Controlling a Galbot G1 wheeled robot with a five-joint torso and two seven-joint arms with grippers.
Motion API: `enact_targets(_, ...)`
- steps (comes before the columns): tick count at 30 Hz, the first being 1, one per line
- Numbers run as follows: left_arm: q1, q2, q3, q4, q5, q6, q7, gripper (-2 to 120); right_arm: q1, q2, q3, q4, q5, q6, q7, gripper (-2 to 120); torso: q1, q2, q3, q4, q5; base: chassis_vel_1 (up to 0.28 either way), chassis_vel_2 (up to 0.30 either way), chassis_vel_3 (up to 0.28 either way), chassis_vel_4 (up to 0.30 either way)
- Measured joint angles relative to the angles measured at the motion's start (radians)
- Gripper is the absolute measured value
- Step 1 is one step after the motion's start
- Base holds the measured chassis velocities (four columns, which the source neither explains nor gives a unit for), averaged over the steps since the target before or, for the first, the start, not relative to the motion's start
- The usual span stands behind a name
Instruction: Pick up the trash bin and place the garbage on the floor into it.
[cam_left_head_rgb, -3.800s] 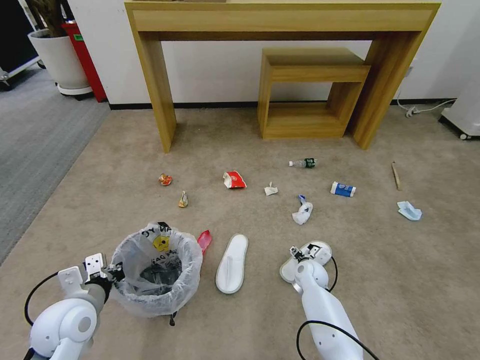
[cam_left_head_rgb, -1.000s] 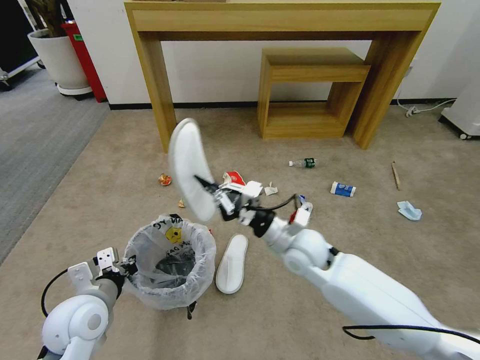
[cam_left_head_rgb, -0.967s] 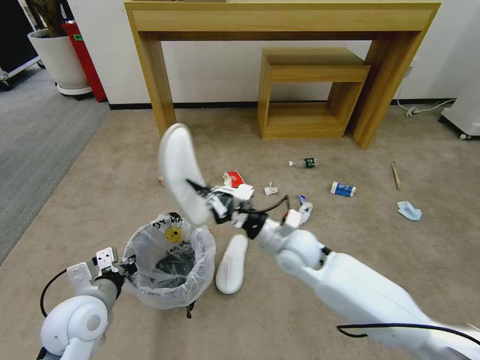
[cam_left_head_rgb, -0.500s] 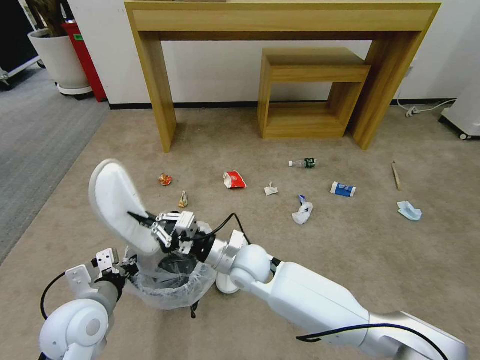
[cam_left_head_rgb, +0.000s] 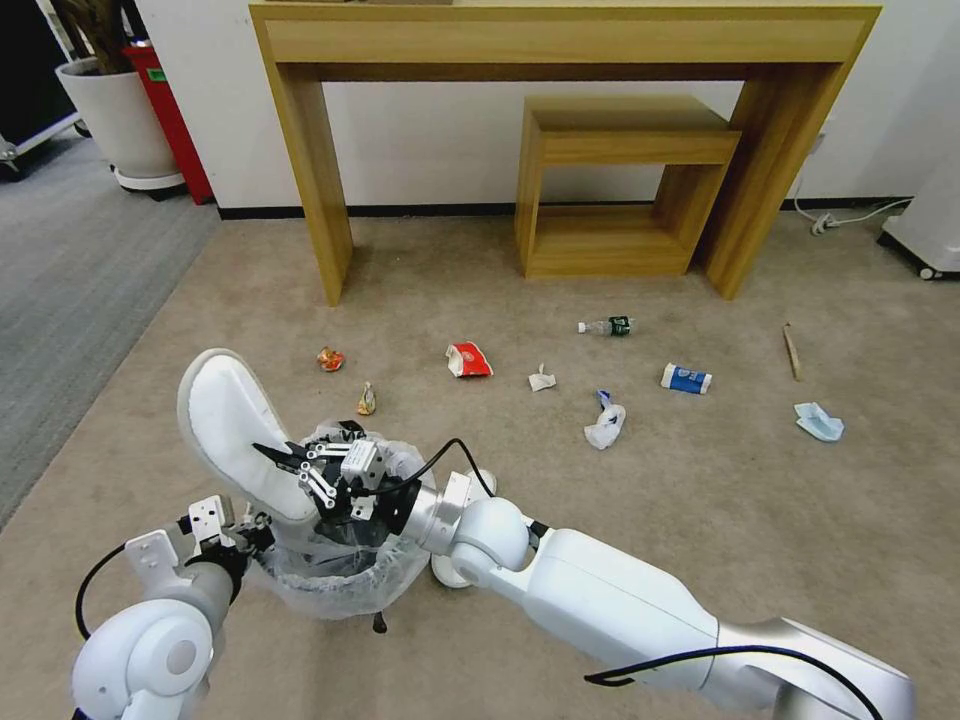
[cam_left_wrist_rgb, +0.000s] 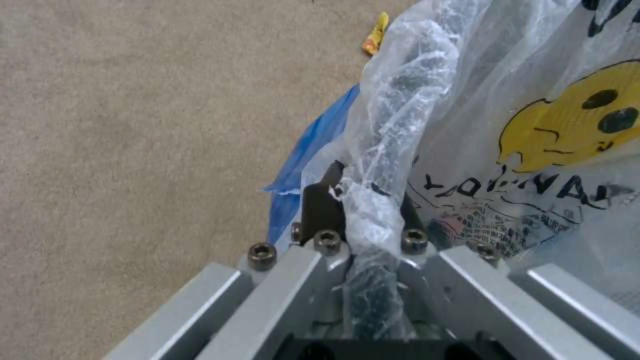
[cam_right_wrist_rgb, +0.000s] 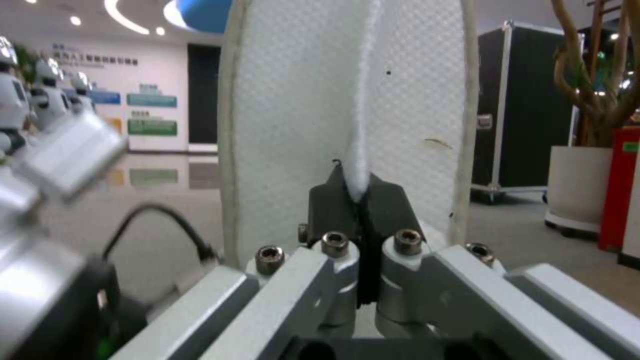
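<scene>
One slipper (cam_left_head_rgb: 232, 430) stands nearly upright in your right tool (cam_left_head_rgb: 290, 463), pinched by its strap, heel just over the bin (cam_left_head_rgb: 340, 585) rim. Your left tool (cam_left_head_rgb: 240, 532) is clamped on that rim's bagged edge. The mouth lies below and right of the sole.

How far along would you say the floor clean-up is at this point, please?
Early on. The left gripper holds the trash bin by its rim. The right gripper pinches one white slipper over the bin. The other slipper, bottle, blue-white carton, mask and wrappers lie on the floor.
</scene>
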Motion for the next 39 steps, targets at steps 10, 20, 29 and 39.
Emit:
enact_targets(10,0.004,0.004,-0.004,-0.004,-0.005,-0.004,0.001,1,-0.008,-0.006,-0.005,-0.034,-0.031,-0.011,0.003,17,0.0,0.0,0.0,0.0,0.0,0.0,0.0,0.0,0.0)
enact_targets(20,0.005,0.011,-0.008,-0.003,-0.01,-0.005,0.002,1,-0.024,-0.031,-0.001,-0.034,-0.044,-0.008,0.007,52,0.0,0.0,0.0,0.0,0.0,0.0,0.0,0.0,0.0)
enact_targets(29,0.006,0.024,-0.019,0.009,-0.01,-0.006,0.002,1,-0.047,-0.118,0.114,0.103,0.033,-0.081,0.089,85,0.0,0.0,0.0,0.0002,0.0002,0.0,0.0,0.0,0.0)
enact_targets(39,-0.005,0.049,-0.033,0.05,-0.02,-0.008,-0.001,1,-0.13,-0.278,0.283,0.228,0.074,-0.113,0.114,100,0.0,0.0,0.0,0.0,0.0003,0.0,0.0,0.0,0.0)
